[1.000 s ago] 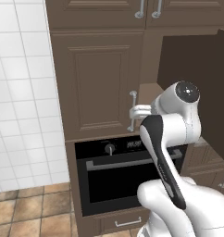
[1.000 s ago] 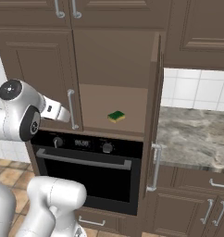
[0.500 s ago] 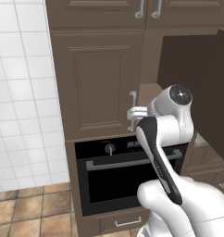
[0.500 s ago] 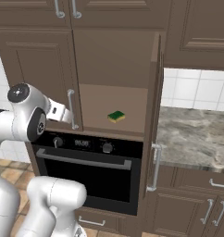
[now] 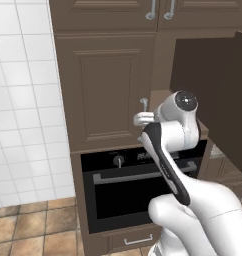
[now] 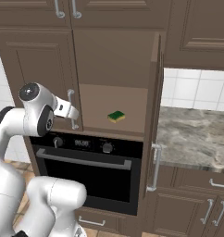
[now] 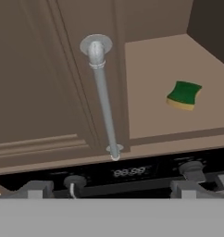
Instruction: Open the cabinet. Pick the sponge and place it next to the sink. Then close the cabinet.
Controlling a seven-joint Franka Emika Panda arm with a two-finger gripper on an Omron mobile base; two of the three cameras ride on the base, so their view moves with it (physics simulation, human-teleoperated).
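In the right base view we see the cabinet (image 6: 109, 69) at centre frame with its right door (image 6: 156, 111) swung out edge-on and its left door (image 6: 37, 74) shut. The sponge (image 6: 116, 116) lies green face up on the shelf (image 6: 97, 104), near frame centre, touching nothing else. Our gripper (image 6: 73, 112) sits at centre left of that view, just in front of the left door's handle (image 6: 71, 109), holding nothing. In the hand view its fingertips (image 7: 37, 189) stand spread wide along the bottom edge, above the oven (image 6: 86, 166) panel.

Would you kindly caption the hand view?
Sponge on the open cabinet's shelf, beside the closed door's handle.
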